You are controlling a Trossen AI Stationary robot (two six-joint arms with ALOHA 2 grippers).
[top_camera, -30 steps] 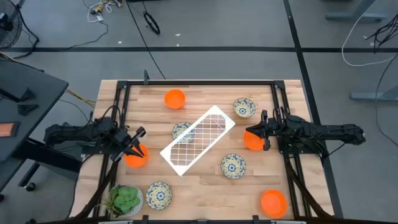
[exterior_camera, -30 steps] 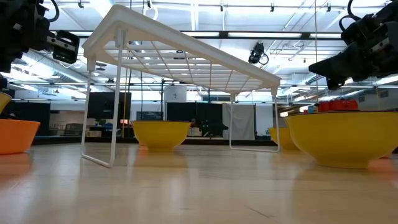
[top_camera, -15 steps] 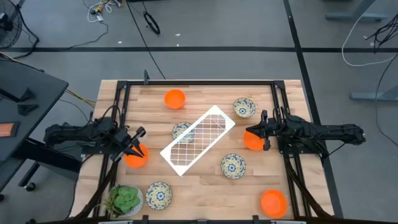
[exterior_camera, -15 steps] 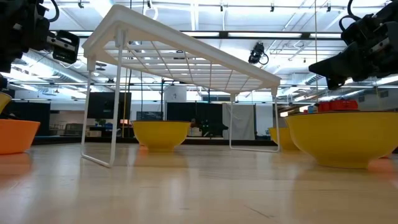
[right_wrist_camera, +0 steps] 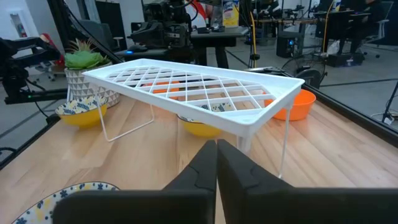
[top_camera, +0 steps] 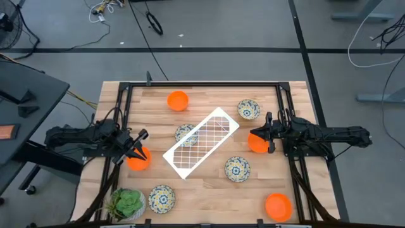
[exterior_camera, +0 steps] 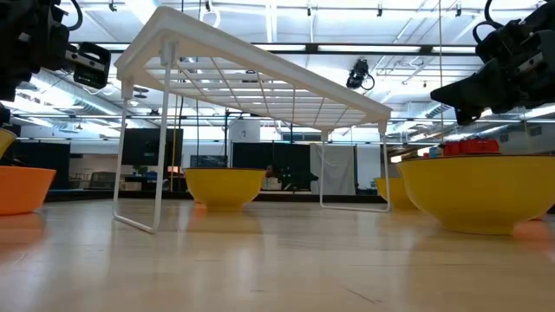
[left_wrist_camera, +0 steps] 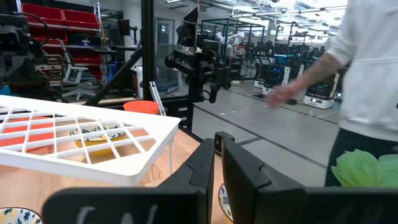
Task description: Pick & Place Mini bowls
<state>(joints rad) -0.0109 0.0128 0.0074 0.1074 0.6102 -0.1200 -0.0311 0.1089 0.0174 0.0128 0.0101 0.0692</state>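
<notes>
1. On the wooden table (top_camera: 209,183) nothing has budged since the earlier frames; both arms and every bowl sit exactly where they were.
2. Left gripper (top_camera: 140,150) hangs over the table's left side, right above an orange bowl (top_camera: 137,161). Its wrist view shows the two fingers (left_wrist_camera: 239,171) pressed together, holding nothing.
3. Right gripper (top_camera: 267,141) is on the right side, tips at another orange bowl (top_camera: 256,143). Fingers (right_wrist_camera: 199,165) are also pinched closed and empty.
4. The white wire rack (top_camera: 202,142) stands diagonally mid-table, with one patterned bowl (top_camera: 184,132) under it.
5. Other patterned bowls: near the back right (top_camera: 248,109), front of the rack (top_camera: 236,168), and front left (top_camera: 161,197) beside the potted plant (top_camera: 127,204).
6. Two more orange ones: back edge (top_camera: 178,100) and front right corner (top_camera: 278,206).
7. A person (left_wrist_camera: 367,68) stands beyond the table in the left wrist view.
</notes>
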